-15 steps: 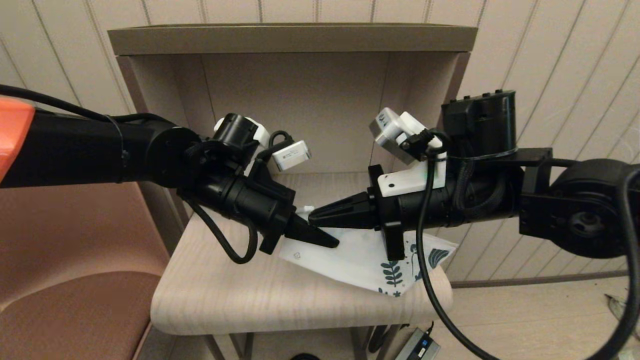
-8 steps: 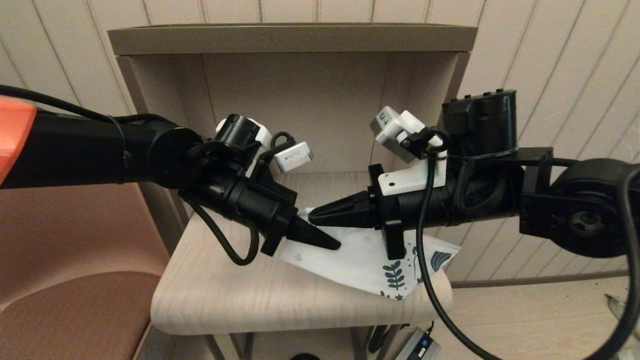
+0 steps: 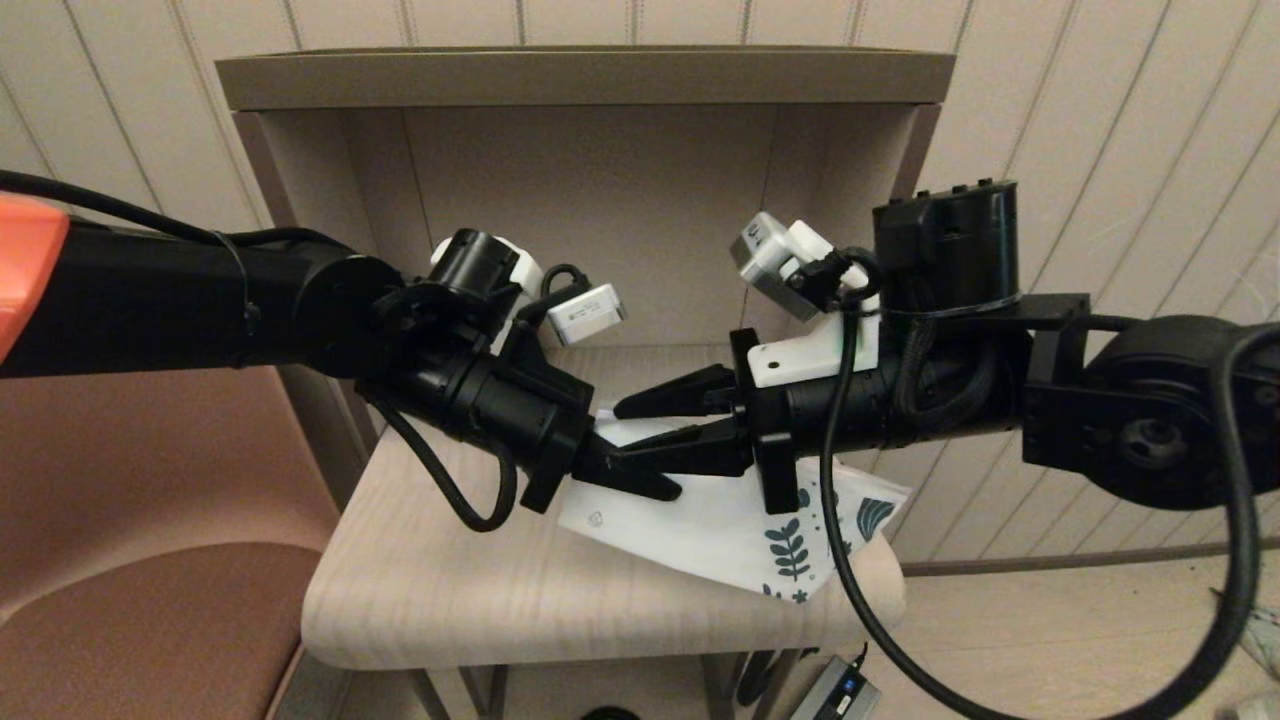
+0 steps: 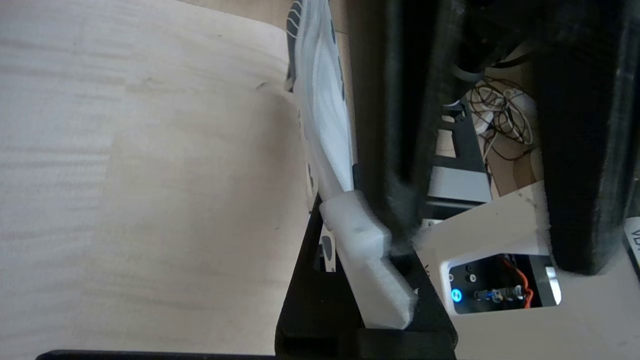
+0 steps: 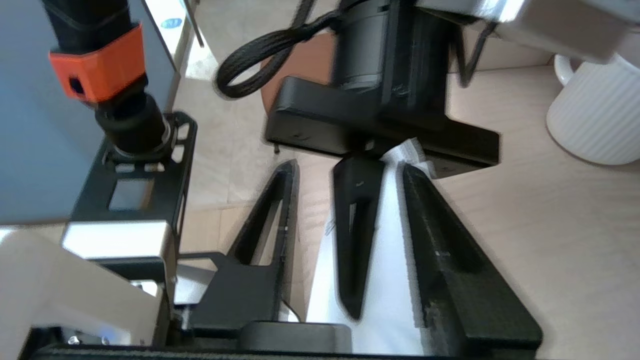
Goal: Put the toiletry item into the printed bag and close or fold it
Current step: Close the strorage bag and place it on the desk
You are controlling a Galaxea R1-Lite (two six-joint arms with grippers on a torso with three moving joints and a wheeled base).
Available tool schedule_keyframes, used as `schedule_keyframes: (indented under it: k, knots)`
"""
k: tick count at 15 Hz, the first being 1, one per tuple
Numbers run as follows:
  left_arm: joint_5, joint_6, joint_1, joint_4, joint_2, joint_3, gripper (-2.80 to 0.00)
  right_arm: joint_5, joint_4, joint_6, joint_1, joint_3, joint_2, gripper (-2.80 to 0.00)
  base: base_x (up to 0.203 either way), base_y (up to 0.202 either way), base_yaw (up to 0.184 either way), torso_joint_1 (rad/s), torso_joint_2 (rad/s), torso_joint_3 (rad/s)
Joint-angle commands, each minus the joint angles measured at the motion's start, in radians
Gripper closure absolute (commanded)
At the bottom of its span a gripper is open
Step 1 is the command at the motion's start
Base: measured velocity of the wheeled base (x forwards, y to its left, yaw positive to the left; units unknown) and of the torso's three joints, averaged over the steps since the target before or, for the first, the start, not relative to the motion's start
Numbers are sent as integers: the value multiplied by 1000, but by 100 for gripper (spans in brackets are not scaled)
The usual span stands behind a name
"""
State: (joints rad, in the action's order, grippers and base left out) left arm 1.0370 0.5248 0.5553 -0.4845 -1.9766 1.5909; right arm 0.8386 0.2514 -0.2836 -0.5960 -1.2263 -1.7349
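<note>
The printed bag point(image 3: 700, 520) is held up on edge over the small wooden table point(image 3: 450, 590), its teal leaf print toward the right edge. My left gripper point(image 3: 655, 488) is shut on the bag's white zip edge point(image 4: 367, 260) at its left end. My right gripper point(image 3: 620, 435) comes in from the right and stands open just above that same end, one finger over the other. In the right wrist view its fingers point(image 5: 435, 240) straddle the white bag point(image 5: 390, 280) and my left gripper's dark tip. The toiletry item is not visible in any view.
A white ribbed mug point(image 5: 600, 120) stands on the table behind the bag. The table sits inside a shelf unit with a top board point(image 3: 580, 75) and side walls. A brown chair seat point(image 3: 150, 620) is at the left, a power adapter point(image 3: 840, 690) on the floor.
My right gripper, shut before, has opened its fingers and shifted slightly left over the bag's end. The left gripper keeps its hold on the bag.
</note>
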Motion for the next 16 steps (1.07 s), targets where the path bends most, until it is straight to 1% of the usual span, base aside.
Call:
schedule_keyframes:
  k: [1,4,16]
  knots:
    - [6,3,0,-3,2,1,0,3,13,9,1,-12,-25,0,0,0,0,0,0,0]
    - [6,3,0,-2,4,0,0,4,39,43,7,-15,-29,0,0,0,0,0,0,0]
    - [3,4,0,-2,4,-5,0,2,40,37,10,-4,-18,0,0,0,0,0,0,0]
